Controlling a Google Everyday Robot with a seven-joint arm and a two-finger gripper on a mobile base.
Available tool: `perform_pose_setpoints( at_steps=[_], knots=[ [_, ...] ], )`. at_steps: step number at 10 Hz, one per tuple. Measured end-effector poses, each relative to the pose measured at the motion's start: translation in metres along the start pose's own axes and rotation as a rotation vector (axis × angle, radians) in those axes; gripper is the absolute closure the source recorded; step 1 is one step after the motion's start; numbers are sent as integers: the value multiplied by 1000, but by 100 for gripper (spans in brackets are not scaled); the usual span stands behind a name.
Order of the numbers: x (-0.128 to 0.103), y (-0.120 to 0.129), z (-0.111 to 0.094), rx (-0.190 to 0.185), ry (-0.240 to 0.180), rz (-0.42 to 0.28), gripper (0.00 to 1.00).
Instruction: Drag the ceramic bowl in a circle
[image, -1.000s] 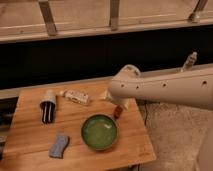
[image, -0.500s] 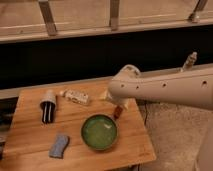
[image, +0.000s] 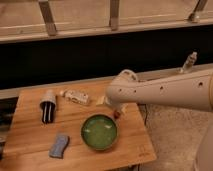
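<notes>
Hand (image: 117, 113) just beside ceramic bowl (image: 99, 131)

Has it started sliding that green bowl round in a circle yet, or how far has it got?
Nothing looks done: the bowl sits on the wooden table, not gripped. In hand: the arm reaches over, its pincer open just beyond the bowl's far right rim. Left: grip the rim and drag the full circle.

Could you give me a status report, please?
End effector open, high up by far-right rim of bowl. Bowl upright, not gripped. Sponge to its left, apart.
</notes>
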Motion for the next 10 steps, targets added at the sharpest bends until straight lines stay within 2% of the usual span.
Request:
perform_pose_setpoints(
  at_steps=[1, 2, 6, 8, 10],
  knots=[
    [9, 1, 3, 0, 16, -5, 20],
    [21, -1, 9, 16, 45, -4, 20],
    [22, 1, 9, 16, 46, -4, 20],
    [20, -1, 13, 38, 57, -6, 20],
    [18, -15, 31, 66, 91, 12, 20]
  ],
)
